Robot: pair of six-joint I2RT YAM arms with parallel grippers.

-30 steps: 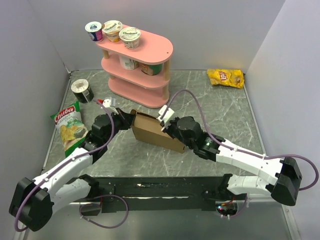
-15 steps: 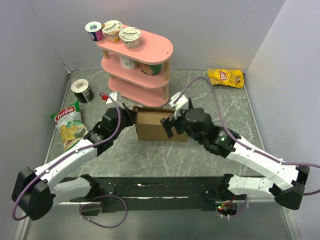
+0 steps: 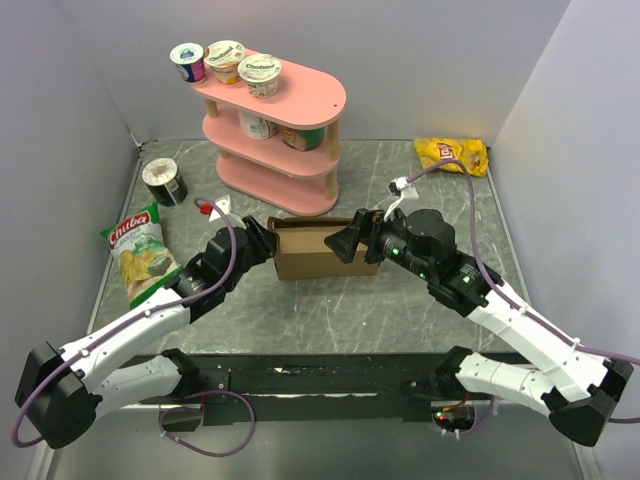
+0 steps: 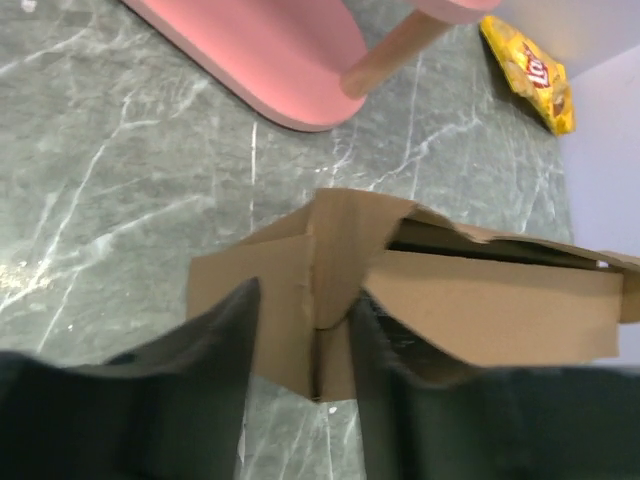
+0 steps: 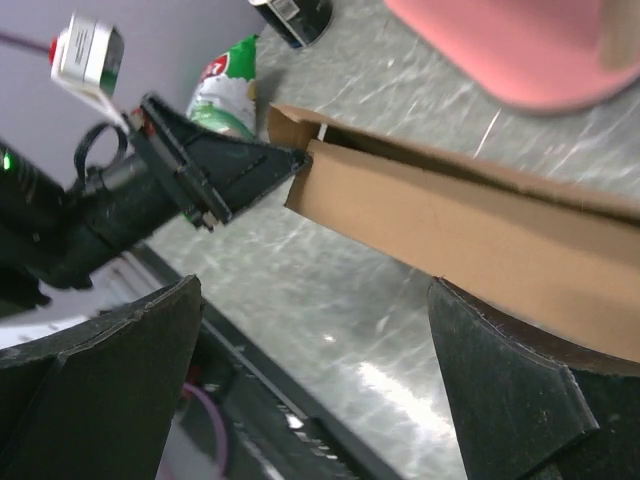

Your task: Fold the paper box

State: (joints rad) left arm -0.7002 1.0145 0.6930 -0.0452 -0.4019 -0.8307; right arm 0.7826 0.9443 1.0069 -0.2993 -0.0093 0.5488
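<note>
**Box flanked at both ends, jaws apart**

We start with the grey-green marbled table (image 3: pixel 420 310), since it carries the load. The plain brown cardboard paper box (image 3: pixel 315 255) rests near its middle, long side running from 9 to 3 o'clock. The 3-tier pink shelf (image 3: pixel 275 130) stands near the box at 12 o'clock. The box is a shallow trough with its top flap ajar.

The left gripper (image 3: pixel 262 240) sits at the 9 o'clock end, jaws partly spread astride the end wall; we cannot tell whether its pads press the card. The right gripper (image 3: pixel 352 243) stands at the 3 o'clock end, jaws spread wide, holding nothing.

We judge that the 2 arms are working the box's flaps to fold it.
</note>
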